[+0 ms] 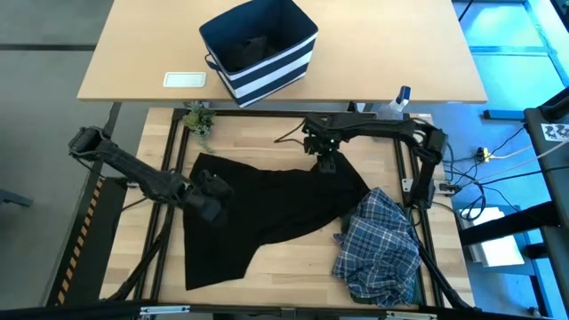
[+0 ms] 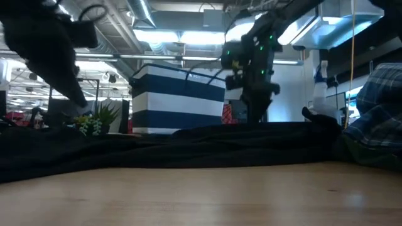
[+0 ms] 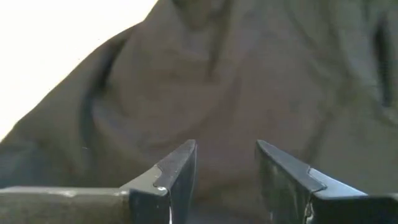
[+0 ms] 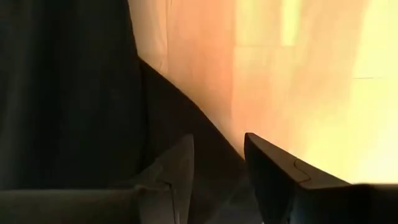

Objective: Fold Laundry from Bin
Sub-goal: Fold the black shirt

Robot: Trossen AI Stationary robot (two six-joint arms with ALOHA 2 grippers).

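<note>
A black garment (image 1: 267,218) is spread on the wooden surface (image 1: 293,284), its long axis running from the far right corner, under the right claw (image 1: 327,163), down toward the near left edge, where a broad lower hem is seen. It is dark, matte and softly creased. The blue-and-white plaid shirt (image 1: 380,244) lies bunched in a heap at the near right, touching the black garment's edge. The bin (image 1: 260,49), navy with white stripes, stands on the farther pale surface (image 1: 142,53), with dark cloth seen inside only from the high view.

In the low view the black garment (image 2: 188,147) is shown as a low, flat ridge, with the bin (image 2: 177,100) behind it.

The left claw (image 1: 210,196) is placed over the garment's left edge; in its wrist view the fingers (image 3: 177,177) are seen apart, with nothing between them. The right claw's fingers (image 4: 273,174) are likewise apart above the cloth's border.
</note>
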